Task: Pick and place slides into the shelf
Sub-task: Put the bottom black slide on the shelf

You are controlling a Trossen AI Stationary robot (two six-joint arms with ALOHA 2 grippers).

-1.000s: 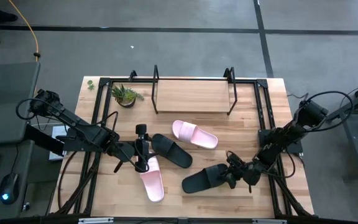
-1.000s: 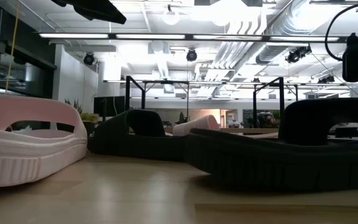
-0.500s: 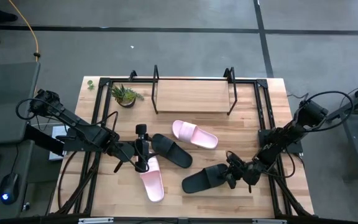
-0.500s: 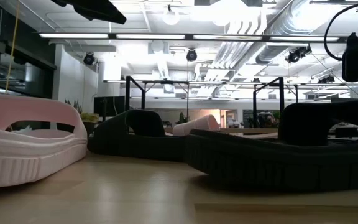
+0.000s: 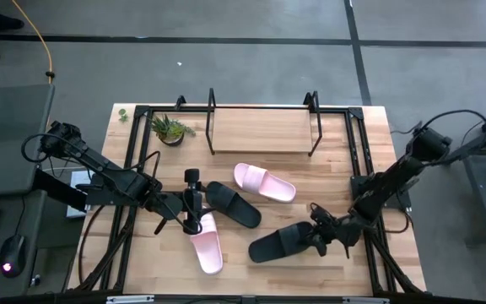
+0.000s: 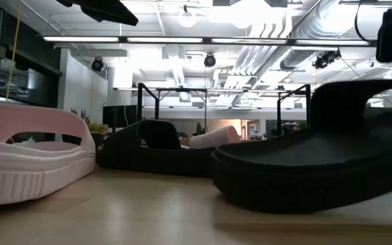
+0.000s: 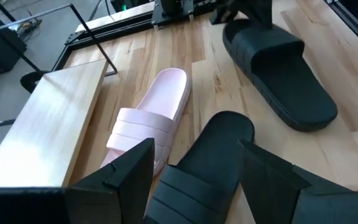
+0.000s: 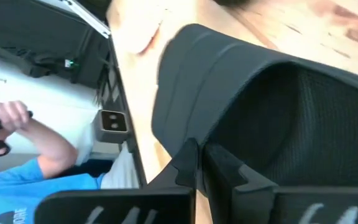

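The shelf (image 5: 262, 131), a light board in a black rod frame, stands at the table's far edge. One pale pink slide (image 5: 264, 182) lies flat near the middle. The other pink slide (image 5: 206, 245) lies toward the near edge. A black slide (image 5: 233, 203) lies between them. My left gripper (image 5: 190, 208) hangs open above that black slide (image 7: 204, 168); its fingers stand to either side of it, touching nothing. My right gripper (image 5: 317, 238) is shut on the second black slide (image 5: 278, 243) near the table's near right. My right gripper (image 8: 202, 155) pinches the black slide's wide strap at its edge (image 8: 188, 130) between the two fingers, coming from the table's right. The strap end (image 6: 349, 102) is raised. The slide is tilted, and its other end (image 6: 247, 187) rests on the table.
A small potted plant (image 5: 171, 129) stands left of the shelf. Black frame rails (image 5: 363, 160) run along the table's left and right sides. A person in a blue sleeve (image 8: 23, 162) shows beyond the table in the right wrist view.
My right gripper has shut on the black slide's strap and risen a little. The slide's strap end has lifted off the table and the slide has tipped, while its other end has stayed down.
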